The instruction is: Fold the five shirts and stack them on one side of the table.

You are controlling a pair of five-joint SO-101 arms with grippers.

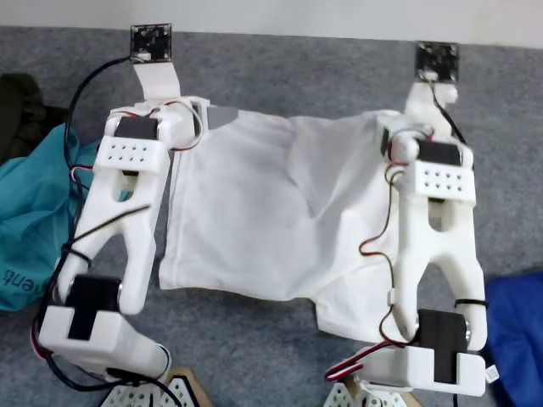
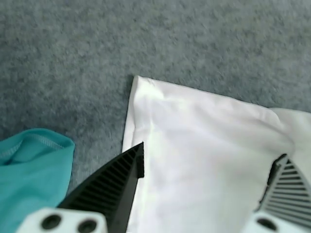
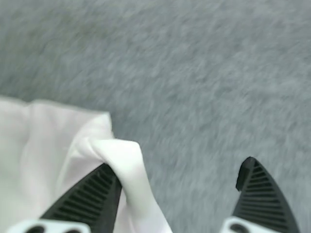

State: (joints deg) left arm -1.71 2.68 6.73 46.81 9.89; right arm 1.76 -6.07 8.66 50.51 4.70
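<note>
While the white shirt (image 1: 271,212) lies spread on the grey worktop (image 1: 297,76) between the arms, the left hand (image 2: 210,155) and right hand (image 3: 180,165) hang released over its far corners, where this soft, light, limp cloth would likely be best pinched.

A few dark letters stood on the teal cloth (image 1: 34,220), well back from the left tool (image 2: 211,153), out beside that arm's base. Cut off by the picture's edge, they seemed to be a word's tail and could not be read whole.
</note>
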